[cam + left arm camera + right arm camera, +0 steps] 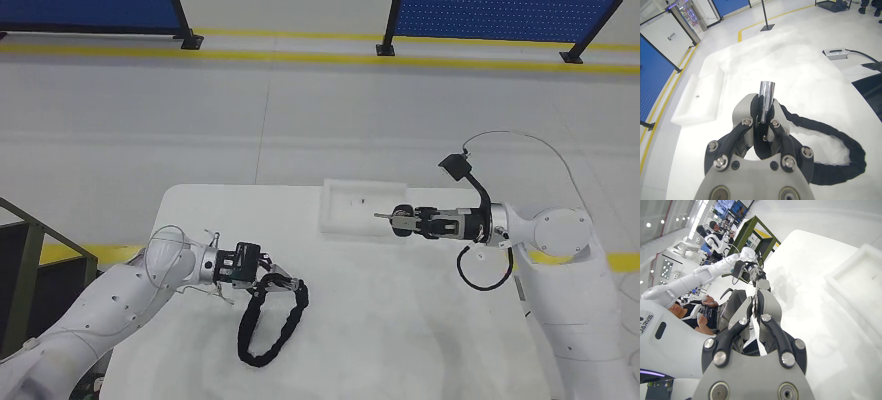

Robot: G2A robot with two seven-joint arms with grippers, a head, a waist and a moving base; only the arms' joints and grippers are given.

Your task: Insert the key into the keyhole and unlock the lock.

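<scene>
My left gripper (262, 268) (762, 103) is shut on the lock's chrome cylinder (766, 98), which stands up between the black finger pads. The lock's black sleeved chain (268, 325) (831, 153) trails from it in a loop on the white table (400, 320). My right gripper (400, 217) (754, 303) is shut on the key (383, 214) (755, 294), whose thin blade sticks out past the fingertips toward the left arm. The right gripper hovers over the foam tray's near edge, well apart from the lock. The left arm's gripper (758, 275) appears farther off in the right wrist view.
A white foam tray (350, 195) (696, 100) (857, 275) lies at the table's back middle. A green metal rack (25, 260) stands left of the table. Blue barrier panels (490, 20) line the far floor. A grey power brick (835, 54) lies on the floor.
</scene>
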